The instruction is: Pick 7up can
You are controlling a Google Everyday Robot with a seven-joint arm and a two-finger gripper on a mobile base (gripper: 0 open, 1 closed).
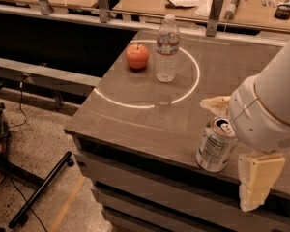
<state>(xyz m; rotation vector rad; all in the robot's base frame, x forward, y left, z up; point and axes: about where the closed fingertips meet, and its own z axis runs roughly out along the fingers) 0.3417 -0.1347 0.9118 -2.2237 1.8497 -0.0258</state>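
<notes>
7up can point(213, 148) upright near table point(135, 124) front edge; tool point(228, 152) fingers apart, flanking it

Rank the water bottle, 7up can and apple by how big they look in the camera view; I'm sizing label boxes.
1. water bottle, tallest.
2. 7up can, close behind; it sits nearer the camera and is partly hidden, so this order is unsure.
3. apple, clearly smallest.
The gripper straddles the can, fingers open.
</notes>
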